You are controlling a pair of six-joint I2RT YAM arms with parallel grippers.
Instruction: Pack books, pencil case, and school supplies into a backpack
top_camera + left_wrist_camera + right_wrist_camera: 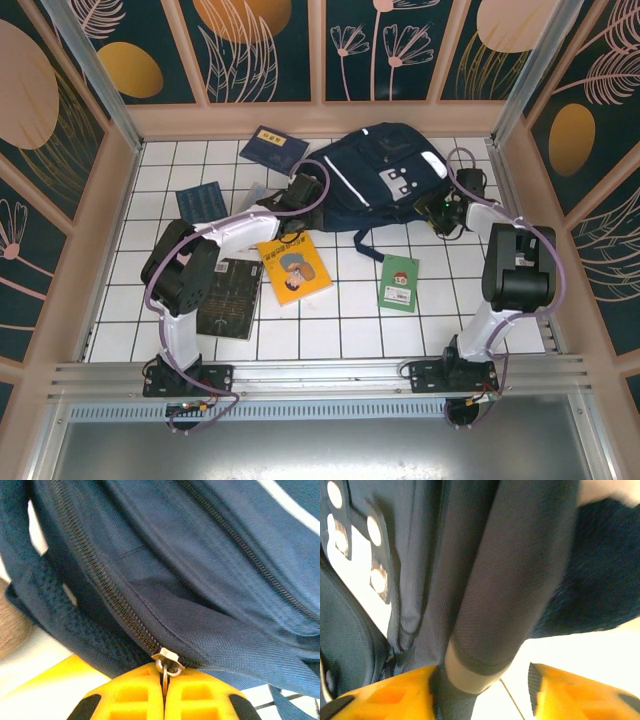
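Lying at the back of the tiled table, the backpack is approached from both sides. Its zipper pull is pinched tight between the clamped fingers of the left gripper. The right gripper is spread apart, with a dark strap seen right by one finger, nothing squeezed.

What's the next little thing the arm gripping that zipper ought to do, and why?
Probably drag the zipper pull along its track. The left fingers are shut on it, the backpack zip looks closed there, and the books lie outside on the table.
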